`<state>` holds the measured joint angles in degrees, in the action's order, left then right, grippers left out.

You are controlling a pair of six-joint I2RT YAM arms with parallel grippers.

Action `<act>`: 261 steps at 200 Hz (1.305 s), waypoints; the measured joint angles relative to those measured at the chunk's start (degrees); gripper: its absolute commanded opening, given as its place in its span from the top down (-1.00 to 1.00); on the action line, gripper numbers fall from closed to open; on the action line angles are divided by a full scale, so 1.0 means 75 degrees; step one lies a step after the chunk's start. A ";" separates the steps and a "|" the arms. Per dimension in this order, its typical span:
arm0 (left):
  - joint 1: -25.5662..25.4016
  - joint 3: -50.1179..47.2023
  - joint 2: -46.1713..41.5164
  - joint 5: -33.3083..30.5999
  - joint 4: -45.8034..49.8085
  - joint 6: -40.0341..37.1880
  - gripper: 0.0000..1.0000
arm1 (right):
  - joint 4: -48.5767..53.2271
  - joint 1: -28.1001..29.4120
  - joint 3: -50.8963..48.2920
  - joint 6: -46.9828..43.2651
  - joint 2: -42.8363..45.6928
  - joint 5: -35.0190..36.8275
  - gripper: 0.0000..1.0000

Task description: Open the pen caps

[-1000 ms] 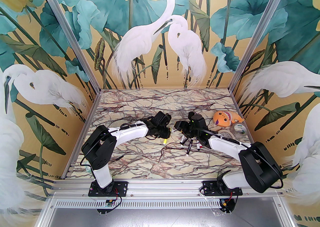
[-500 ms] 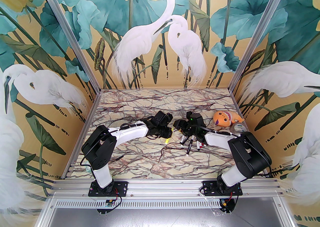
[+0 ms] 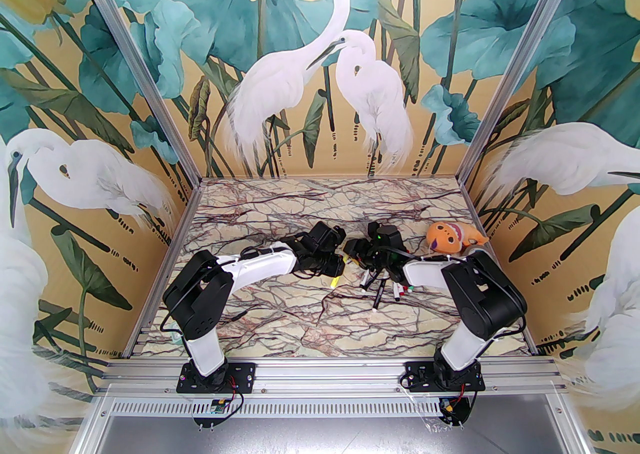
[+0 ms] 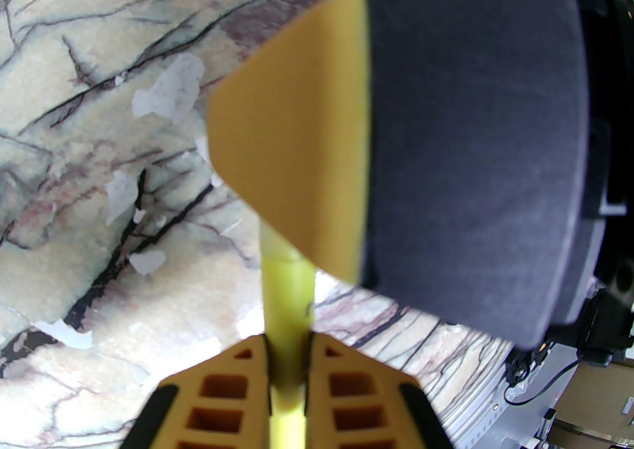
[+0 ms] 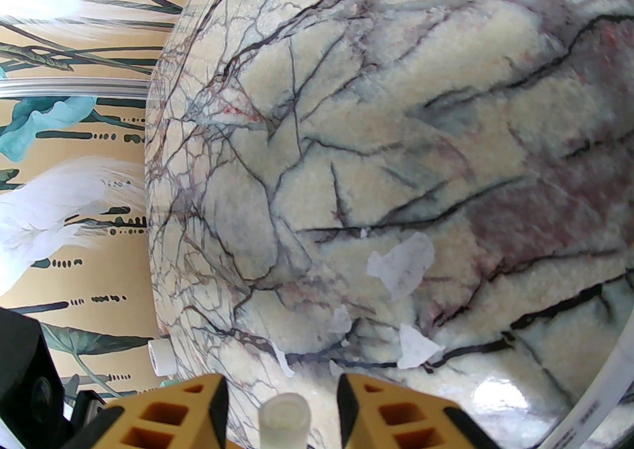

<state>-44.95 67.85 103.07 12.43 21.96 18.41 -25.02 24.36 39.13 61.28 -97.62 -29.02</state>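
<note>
Swinging inward over the last second, the right arm's elbow is now sitting closer to the middle of the tabletop (image 3: pixel 300 327), and the right end effector (image 3: pixel 352 249) is arriving at the 3 o'clock side of the left end effector (image 3: pixel 334 266), which is staying where it was. In the left wrist view the left end effector (image 4: pixel 290 353) is clamping the barrel of a yellow pen (image 4: pixel 288 288) tight between both fingers, presenting its free end toward the other arm so the barrel cannot slide when that end is pulled. In the right wrist view the right end effector (image 5: pixel 281 387) is standing narrowly open around a pale stubby cap (image 5: pixel 285 415), with a gap showing on each side, so it is bracketing the cap rather than gripping it. My reading is that the arms are setting up a straight pull apart along the pen's axis. Room for that pull is looking good only toward 12 o'clock, where the marble is bare, though an orange plush toy (image 3: pixel 450 238) is lying at 2 o'clock near the right wall, and loose pens (image 3: pixel 381 292) are lying in a cluster at 5 o'clock, just beside the right forearm, where a low sweep could be scattering them
</note>
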 measured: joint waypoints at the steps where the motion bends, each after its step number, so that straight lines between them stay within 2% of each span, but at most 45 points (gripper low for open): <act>1: -0.0003 0.0003 0.0000 0.0000 0.0000 0.0000 0.70 | -0.0009 0.0003 -0.0003 0.0012 0.0000 0.0000 0.33; 28: 0.0000 0.0003 0.0000 0.0000 -0.0003 0.0006 0.70 | -0.0143 0.0009 0.0006 0.0114 -0.0058 -0.0032 0.46; 100: 0.0006 0.0003 0.0000 -0.0003 -0.0050 0.0058 0.68 | -0.0184 0.0023 0.0006 0.0175 -0.0090 0.0041 0.63; 121: 0.0015 0.0003 0.0000 -0.0003 -0.0052 0.0061 0.57 | -0.0184 0.0032 0.0006 0.0175 -0.0090 0.0064 0.64; 149: 0.0020 -0.0003 -0.0012 0.0064 -0.0099 0.0149 0.27 | -0.0184 0.0047 0.0006 0.0175 -0.0070 0.0061 0.65; 176: 0.0117 -0.0286 -0.0350 0.0388 -0.0440 0.0294 0.14 | -0.0122 0.0064 0.0006 0.0172 0.0157 0.0055 0.65; 219: 0.0431 -0.0504 -0.0627 0.0886 -0.0901 0.0434 0.15 | -0.0131 0.0146 0.0006 0.0184 0.0565 0.0029 0.66; 240: 0.0443 -0.0589 -0.0627 0.1029 -0.1017 0.0431 0.26 | -0.0140 0.0189 0.0003 0.0236 0.0618 -0.0015 0.66; 261: 0.0443 -0.0650 -0.0627 0.1084 -0.1049 0.0455 0.29 | -0.0160 0.0219 0.0000 0.0262 0.0679 -0.0061 0.66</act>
<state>-41.63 62.98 98.37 20.56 14.09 21.82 -26.22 26.00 39.13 63.24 -92.53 -29.47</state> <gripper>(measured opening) 0.363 0.188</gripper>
